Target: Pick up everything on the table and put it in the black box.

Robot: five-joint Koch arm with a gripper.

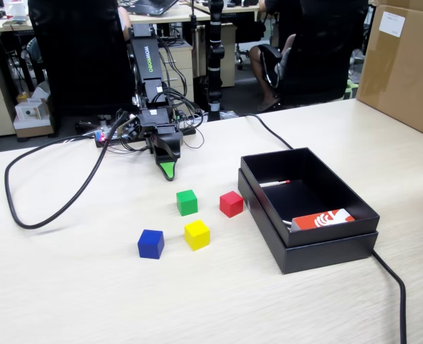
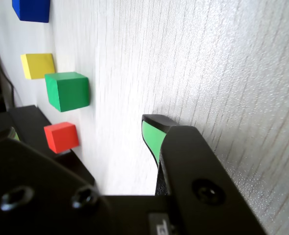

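Above table (image 1: pixel 89 287), gripper (image 1: pixel 168 170) empty, open; green cube (image 1: pixel 186 202) nearby.

The table (image 1: pixel 75 294) is a broad pale beige wood-grain top; four small cubes sit on it in a loose cluster near its middle, none touching another; in the fixed view the green cube (image 1: pixel 186 202) is just left of the red cube (image 1: pixel 231 203), the yellow cube (image 1: pixel 196 234) lies nearer the camera, and the blue cube (image 1: pixel 150 244) is left of the yellow; the black box (image 1: pixel 308 208) rests to the right of the red cube, near it but apart; a thick black cable (image 1: pixel 46 208) loops across the left side of the tabletop; another black cable (image 1: pixel 394 283) runs off from the box's near right corner; a big brown carton (image 1: pixel 405 68) stands at the far right.
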